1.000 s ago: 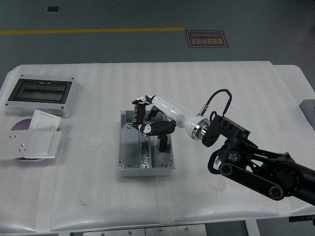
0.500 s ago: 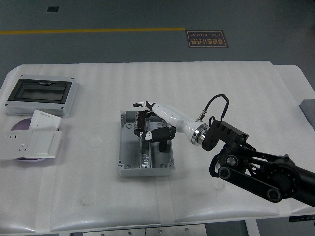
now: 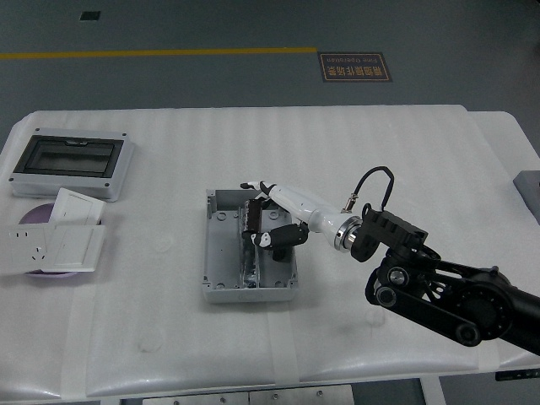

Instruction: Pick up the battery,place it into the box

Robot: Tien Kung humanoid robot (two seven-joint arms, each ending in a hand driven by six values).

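Note:
An open grey box (image 3: 208,253) sits at the middle of the table, long side running toward me. My right hand (image 3: 260,221), white with black fingers, reaches in from the lower right and dips into the box's far half. Its fingers are curled on a dark cylindrical battery (image 3: 250,216), held upright and tilted slightly, low inside the box near the far wall. I cannot tell whether the battery touches the box floor. The left arm is out of view.
A grey enclosure with a dark window lid (image 3: 72,164) lies at the back left. In front of it white socket panels (image 3: 55,240) rest on a purple disc (image 3: 32,214). A grey object (image 3: 530,190) pokes in at the right edge.
My right hand has moved down and slightly right with the battery, from above the box's far rim into the box. The fingers have folded lower around it.

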